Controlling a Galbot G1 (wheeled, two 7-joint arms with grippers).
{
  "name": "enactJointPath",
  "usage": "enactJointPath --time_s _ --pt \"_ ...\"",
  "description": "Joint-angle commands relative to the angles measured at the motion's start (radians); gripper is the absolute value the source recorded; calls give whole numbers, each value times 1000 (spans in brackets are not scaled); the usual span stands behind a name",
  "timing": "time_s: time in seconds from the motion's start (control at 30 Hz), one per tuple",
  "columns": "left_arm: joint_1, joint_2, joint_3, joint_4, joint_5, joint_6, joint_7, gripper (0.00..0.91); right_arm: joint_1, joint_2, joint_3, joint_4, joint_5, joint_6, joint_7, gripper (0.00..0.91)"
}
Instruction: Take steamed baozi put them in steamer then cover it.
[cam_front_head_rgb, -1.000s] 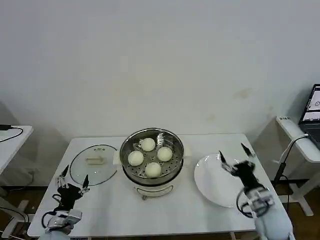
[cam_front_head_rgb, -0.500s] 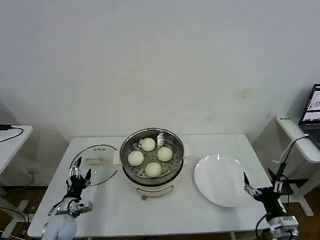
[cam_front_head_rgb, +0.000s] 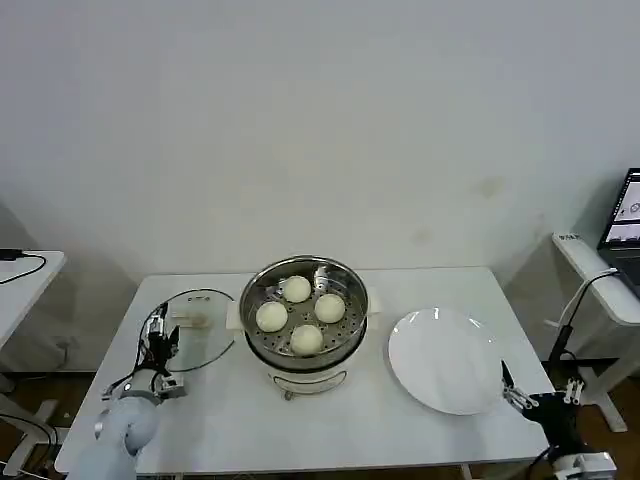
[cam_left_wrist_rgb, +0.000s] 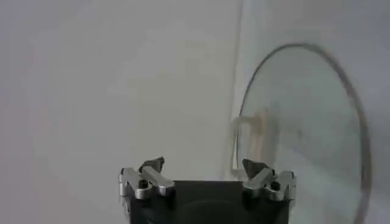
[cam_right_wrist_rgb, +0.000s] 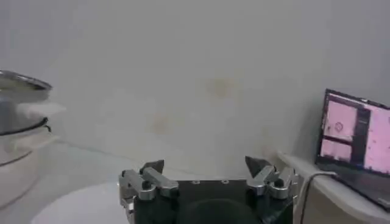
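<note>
The steamer (cam_front_head_rgb: 305, 362) stands mid-table with several steamed baozi (cam_front_head_rgb: 306, 339) on its perforated tray, uncovered. To its left the cover (cam_front_head_rgb: 205, 345) lies flat on the table, a clear glass lid with a cream bar handle (cam_front_head_rgb: 190, 320). My left gripper (cam_front_head_rgb: 163, 336) hovers open at the cover's near-left rim. In the left wrist view the cover (cam_left_wrist_rgb: 311, 122) and its handle (cam_left_wrist_rgb: 253, 137) lie just ahead of the open left gripper (cam_left_wrist_rgb: 202, 165). My right gripper (cam_front_head_rgb: 537, 386) is open and empty at the table's front right corner, beyond the plate. The right wrist view shows that gripper (cam_right_wrist_rgb: 204, 165) open.
A bare white plate (cam_front_head_rgb: 445, 358) lies right of the steamer, also seen as the plate (cam_right_wrist_rgb: 79, 207) beside the steamer (cam_right_wrist_rgb: 18, 122). A side table with a laptop (cam_right_wrist_rgb: 356, 137) and a cable stands off to the right. A second white table is at the far left.
My left gripper has moved away from the front edge up onto the cover's left rim. My right gripper has drawn back from over the plate to the front right corner.
</note>
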Motion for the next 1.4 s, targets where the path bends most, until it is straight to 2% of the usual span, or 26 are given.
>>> enactJointPath --time_s 0.03,0.47,1.13,1.2,1.23,1.27,1.4 --pt "-104 -1 21 123 41 -6 -8 907 -23 11 18 11 10 0 -1 907" --pt "-118 -17 52 129 42 3 0 907 -37 26 22 8 11 9 -4 907" --pt "-257 -58 82 314 92 -15 -29 907 -36 40 20 -15 7 19 -8 907" --pt "-261 -62 82 321 92 -19 -33 514 -34 41 20 -16 7 19 -8 907" --pt "-262 -63 82 324 91 -19 -36 282 -33 42 19 -16 7 19 -8 907" --pt "-263 -65 82 327 91 -20 -36 0 -32 43 19 -17 8 19 -8 907" --pt "-260 -68 81 333 95 -22 -42 0 -31 46 16 -15 9 19 -8 907"
